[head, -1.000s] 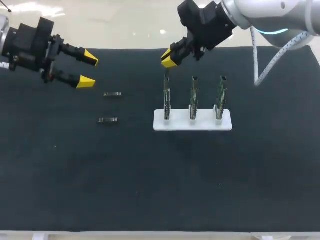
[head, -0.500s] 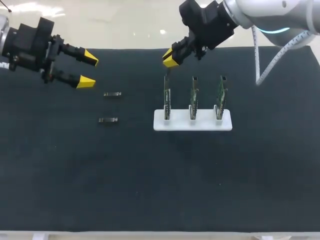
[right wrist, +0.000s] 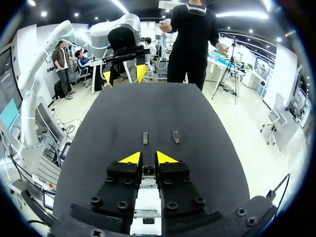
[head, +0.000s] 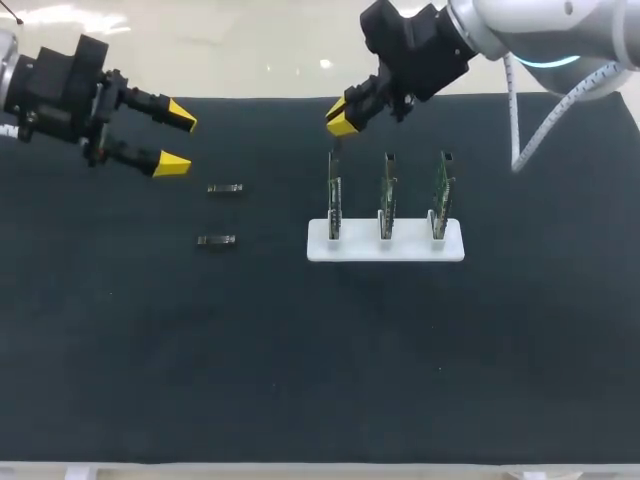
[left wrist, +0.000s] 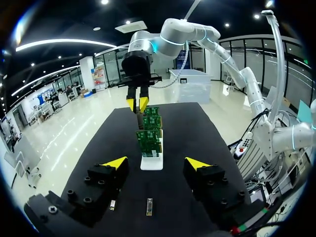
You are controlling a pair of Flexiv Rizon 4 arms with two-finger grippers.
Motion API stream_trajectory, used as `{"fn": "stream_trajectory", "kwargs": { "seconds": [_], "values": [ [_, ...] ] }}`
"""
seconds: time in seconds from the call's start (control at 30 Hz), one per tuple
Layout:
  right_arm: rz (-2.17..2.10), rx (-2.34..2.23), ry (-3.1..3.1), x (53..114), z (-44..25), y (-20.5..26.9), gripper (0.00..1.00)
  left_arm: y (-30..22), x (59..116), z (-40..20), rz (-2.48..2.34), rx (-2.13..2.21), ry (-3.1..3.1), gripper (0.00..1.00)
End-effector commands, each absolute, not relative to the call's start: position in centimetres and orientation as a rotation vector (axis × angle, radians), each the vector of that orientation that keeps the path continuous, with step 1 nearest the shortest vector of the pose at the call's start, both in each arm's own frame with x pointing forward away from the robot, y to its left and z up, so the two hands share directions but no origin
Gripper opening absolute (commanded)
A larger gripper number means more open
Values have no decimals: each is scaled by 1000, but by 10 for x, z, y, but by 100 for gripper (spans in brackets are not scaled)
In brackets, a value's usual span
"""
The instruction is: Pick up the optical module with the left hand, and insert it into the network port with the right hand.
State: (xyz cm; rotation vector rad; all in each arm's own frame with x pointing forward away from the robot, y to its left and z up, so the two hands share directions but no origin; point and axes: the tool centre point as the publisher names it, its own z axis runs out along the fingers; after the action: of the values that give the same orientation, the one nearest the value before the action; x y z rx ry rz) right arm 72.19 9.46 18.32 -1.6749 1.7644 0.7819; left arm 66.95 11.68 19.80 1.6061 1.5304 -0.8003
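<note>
Two optical modules, small grey bars, lie on the black mat (head: 150, 330): one (head: 225, 188) farther back, one (head: 216, 240) nearer. My left gripper (head: 175, 138) hangs open just left of them; in its wrist view (left wrist: 156, 163) they lie under the fingers (left wrist: 149, 206) (left wrist: 113, 204). A white stand (head: 385, 245) carries three upright green boards (head: 334, 195) with network ports. My right gripper (head: 340, 118) hovers above the leftmost board, shut on a third optical module (right wrist: 148, 172) that points down at the stand (right wrist: 146, 207).
The mat covers nearly the whole table. Its wide front half is bare. The two loose modules (right wrist: 145, 138) (right wrist: 176, 137) lie ahead of the right gripper, between it and the left gripper (right wrist: 122, 74).
My right gripper has hardly moved above the leftmost board. The left arm and the modules on the mat have not moved.
</note>
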Motion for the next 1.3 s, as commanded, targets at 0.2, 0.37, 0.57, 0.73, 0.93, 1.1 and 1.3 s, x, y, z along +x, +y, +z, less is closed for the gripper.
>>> {"fn": "stream_trajectory", "kwargs": {
  "seconds": [0.2, 0.37, 0.57, 0.73, 0.93, 1.1, 1.3],
  "values": [
    [771, -1674, 1771, 719, 186, 94, 0, 116, 670, 198, -800, 1609, 1533, 100],
    [773, -1675, 1771, 719, 186, 95, 0, 116, 670, 198, -800, 1609, 1533, 100],
    [777, -1668, 1764, 720, 182, 94, 0, 116, 670, 198, -800, 1609, 1533, 100],
    [779, -1671, 1758, 722, 181, 94, 0, 116, 670, 198, -800, 1609, 1533, 100],
    [783, -1665, 1753, 723, 179, 94, 0, 116, 670, 198, -800, 1609, 1533, 100],
    [780, -1667, 1754, 723, 181, 96, 0, 116, 670, 198, -800, 1609, 1533, 100],
    [776, -1676, 1762, 723, 186, 97, 0, 116, 670, 198, -800, 1609, 1533, 100]
  ]
}}
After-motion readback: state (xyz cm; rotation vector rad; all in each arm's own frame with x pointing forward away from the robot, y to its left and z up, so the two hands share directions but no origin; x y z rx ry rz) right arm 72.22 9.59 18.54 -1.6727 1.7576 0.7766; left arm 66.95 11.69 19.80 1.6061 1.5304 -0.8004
